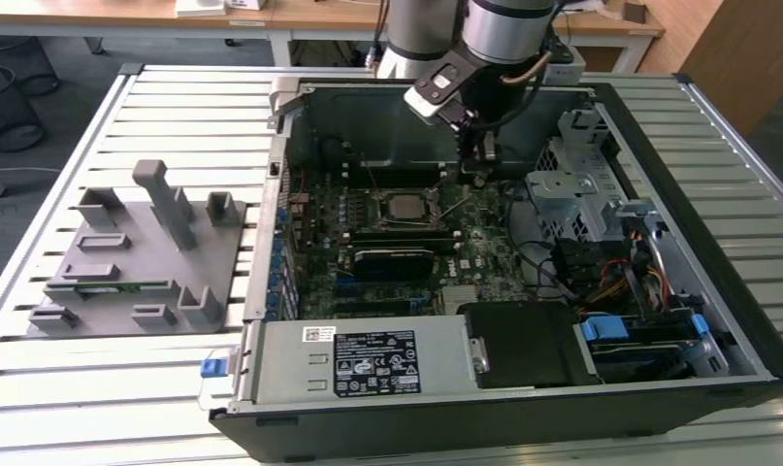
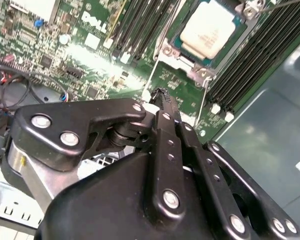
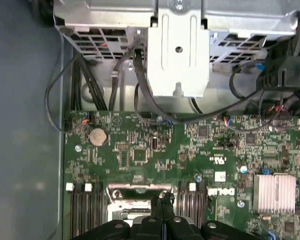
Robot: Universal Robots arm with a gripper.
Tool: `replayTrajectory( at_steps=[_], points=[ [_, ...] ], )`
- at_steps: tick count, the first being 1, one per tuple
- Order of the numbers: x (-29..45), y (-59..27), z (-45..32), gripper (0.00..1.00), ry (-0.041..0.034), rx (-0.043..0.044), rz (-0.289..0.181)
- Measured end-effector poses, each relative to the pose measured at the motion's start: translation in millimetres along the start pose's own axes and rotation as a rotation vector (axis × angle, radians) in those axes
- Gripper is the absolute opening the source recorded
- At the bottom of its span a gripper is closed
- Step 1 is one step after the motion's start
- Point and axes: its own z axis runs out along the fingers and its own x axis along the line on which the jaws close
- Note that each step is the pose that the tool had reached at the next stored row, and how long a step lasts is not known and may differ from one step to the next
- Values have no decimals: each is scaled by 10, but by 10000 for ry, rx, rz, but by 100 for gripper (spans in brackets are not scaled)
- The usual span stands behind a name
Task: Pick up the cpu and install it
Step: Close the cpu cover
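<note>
Black jointed hand [image 2: 160,96], clenched empty, near the flat silver square cpu [image 2: 208,31] in its socket [image 2: 199,73].

The silver-topped square cpu [image 2: 208,31] lies flat, seated in the motherboard socket [image 2: 197,74]

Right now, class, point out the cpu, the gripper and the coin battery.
cpu [image 2: 208,31], second wrist view, middle of its silver top.
gripper [image 3: 162,200], first wrist view, between its fingertips.
coin battery [image 3: 97,136], first wrist view, its round face.
</note>
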Motion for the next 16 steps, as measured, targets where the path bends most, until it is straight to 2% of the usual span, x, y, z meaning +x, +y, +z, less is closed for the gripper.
replayTrajectory(
  at_steps=[12, 16],
  points=[
    [87, 210, 36, 11, -5, 54, -1],
    [113, 253, 67, 11, -9, 62, -1]
  ],
)
